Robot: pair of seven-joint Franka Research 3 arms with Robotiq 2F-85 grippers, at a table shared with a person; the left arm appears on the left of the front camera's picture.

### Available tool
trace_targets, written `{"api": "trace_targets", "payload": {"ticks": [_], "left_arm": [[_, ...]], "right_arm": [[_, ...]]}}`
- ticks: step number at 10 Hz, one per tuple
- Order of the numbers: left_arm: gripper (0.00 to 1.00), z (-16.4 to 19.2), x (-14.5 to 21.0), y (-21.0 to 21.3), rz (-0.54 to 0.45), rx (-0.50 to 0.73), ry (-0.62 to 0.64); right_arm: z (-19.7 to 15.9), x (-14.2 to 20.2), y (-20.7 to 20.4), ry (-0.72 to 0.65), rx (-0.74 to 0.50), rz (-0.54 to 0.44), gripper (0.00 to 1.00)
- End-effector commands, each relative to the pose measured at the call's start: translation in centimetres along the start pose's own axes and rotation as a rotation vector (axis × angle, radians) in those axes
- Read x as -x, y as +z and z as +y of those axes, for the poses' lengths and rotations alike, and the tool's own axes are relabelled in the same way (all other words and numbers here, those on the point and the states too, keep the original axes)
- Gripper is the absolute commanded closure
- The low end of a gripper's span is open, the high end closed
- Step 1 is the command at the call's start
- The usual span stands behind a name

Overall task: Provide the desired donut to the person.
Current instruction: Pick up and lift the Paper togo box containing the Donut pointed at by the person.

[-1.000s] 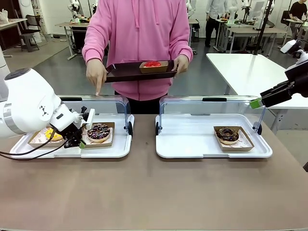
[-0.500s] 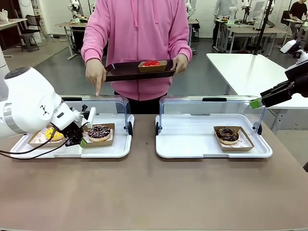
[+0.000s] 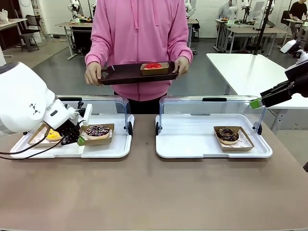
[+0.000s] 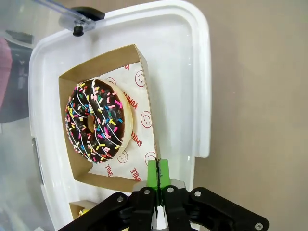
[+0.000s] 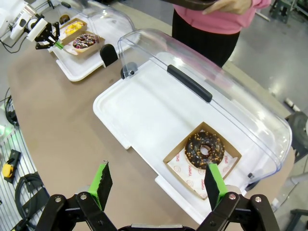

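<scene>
The left gripper, bottom centre of its wrist view, is clamped tight on the rim of the cardboard box holding the sprinkled chocolate donut, middle left. The right gripper gapes wide, holding nothing.

R tool jaws wide; choc donut in carton on white tray, clear lid up.
</scene>
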State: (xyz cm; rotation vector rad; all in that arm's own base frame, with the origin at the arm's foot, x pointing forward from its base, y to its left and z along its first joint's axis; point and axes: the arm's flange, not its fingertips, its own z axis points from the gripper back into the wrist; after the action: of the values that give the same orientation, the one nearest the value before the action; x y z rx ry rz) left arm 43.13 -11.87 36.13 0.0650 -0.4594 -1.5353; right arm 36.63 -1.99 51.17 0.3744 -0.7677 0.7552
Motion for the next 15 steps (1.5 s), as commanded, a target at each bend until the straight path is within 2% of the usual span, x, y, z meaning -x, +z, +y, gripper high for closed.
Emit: {"api": "trace_targets", "payload": {"ticks": [1, 4, 5, 8, 12, 15], "left_arm": [[1.00, -2.4, 0.2, 2.1, -0.012, -0.020, -0.046], [1.00, -6.2, 0.4, 5.8, -0.056, -0.056, -0.061], [1.00, -8.0, 0.3, 7.1, -0.047, -0.081, -0.023], [1.00, -13.0, -0.9, 10.0, -0.063, 0.040, -0.058], [1.00, -16.7, -1.2, 14.3, -0.067, 0.036, -0.066], [1.00, -17.6, -0.6, 17.9, -0.080, 0.015, -0.112]], "right_arm": [[0.2, 0.0, -0.1, -0.012, 0.013, 0.011, 0.00], [0.2, 0.0, -0.1, -0.012, 0.013, 0.011, 0.00], [0.2, 0.0, -0.1, -0.012, 0.013, 0.011, 0.00], [0.2, 0.0, -0.1, -0.012, 0.013, 0.011, 0.00], [0.2, 0.0, -0.1, -0.012, 0.013, 0.011, 0.00], [0.2, 0.0, -0.1, -0.012, 0.013, 0.011, 0.00]]}}
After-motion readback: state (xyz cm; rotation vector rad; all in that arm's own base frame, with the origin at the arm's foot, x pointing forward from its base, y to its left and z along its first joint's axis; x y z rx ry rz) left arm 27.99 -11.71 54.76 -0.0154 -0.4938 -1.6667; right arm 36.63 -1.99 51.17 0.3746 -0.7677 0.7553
